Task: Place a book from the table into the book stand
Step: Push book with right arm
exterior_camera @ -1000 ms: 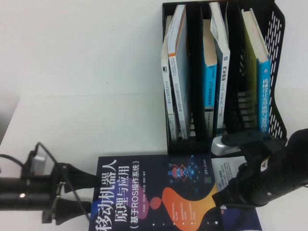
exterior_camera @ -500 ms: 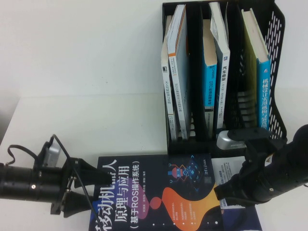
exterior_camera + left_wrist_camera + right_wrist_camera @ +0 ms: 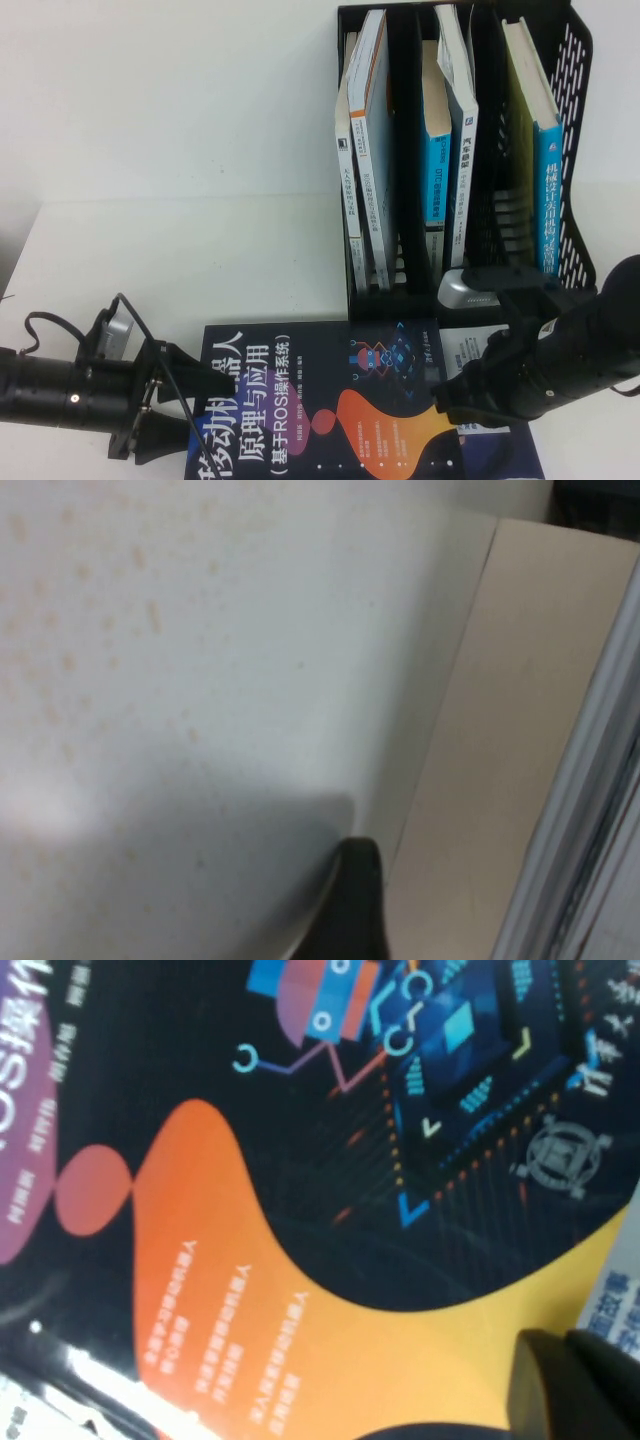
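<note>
Left gripper [image 3: 195, 408] spread open at book [image 3: 330, 400] spine edge, one finger over cover, one below; right gripper [image 3: 455, 405] over book's opposite side, fingers shut. Book flat on table [image 3: 150, 260], long axis along stand [image 3: 460, 150] just behind. Book's near side cut off

The book [image 3: 340, 400] lies on the table [image 3: 170, 250] (before the book stand [image 3: 460, 160]).

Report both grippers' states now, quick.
Left gripper: open, fingers straddling the left edge of the book.
Right gripper: over the book's right side; shut.
</note>
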Motion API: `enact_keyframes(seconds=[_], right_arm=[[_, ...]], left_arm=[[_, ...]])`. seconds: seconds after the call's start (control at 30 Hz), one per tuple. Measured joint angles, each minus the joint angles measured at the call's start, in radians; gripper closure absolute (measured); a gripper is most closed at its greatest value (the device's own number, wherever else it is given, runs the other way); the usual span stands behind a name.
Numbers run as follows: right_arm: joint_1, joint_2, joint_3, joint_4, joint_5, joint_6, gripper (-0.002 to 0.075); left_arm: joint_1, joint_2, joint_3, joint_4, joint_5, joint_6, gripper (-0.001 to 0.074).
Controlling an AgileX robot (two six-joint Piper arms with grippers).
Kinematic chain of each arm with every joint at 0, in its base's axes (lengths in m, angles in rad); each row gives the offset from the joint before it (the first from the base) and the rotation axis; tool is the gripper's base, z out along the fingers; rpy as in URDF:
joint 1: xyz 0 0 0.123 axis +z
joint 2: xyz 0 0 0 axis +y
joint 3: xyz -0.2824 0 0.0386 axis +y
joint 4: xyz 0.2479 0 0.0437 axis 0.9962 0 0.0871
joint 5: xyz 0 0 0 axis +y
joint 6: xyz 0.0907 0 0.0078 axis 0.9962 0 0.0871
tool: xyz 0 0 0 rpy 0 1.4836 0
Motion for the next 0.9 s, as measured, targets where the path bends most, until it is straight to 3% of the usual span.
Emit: enact_keyframes(seconds=[0.43, 0.9], right_arm=[[-0.003, 0.017, 0.0, -0.195, 0.016, 0.177, 0.0721], [0.017, 0.102, -0.104, -0.037, 0.074, 0.077, 0.0721]], left_arm=[[0.0, 0.0, 0.0, 0.0, 0.0, -0.019, 0.0141], [-0.001, 0.0, 0.0, -0.022, 0.0, -0.023, 0.0141]])
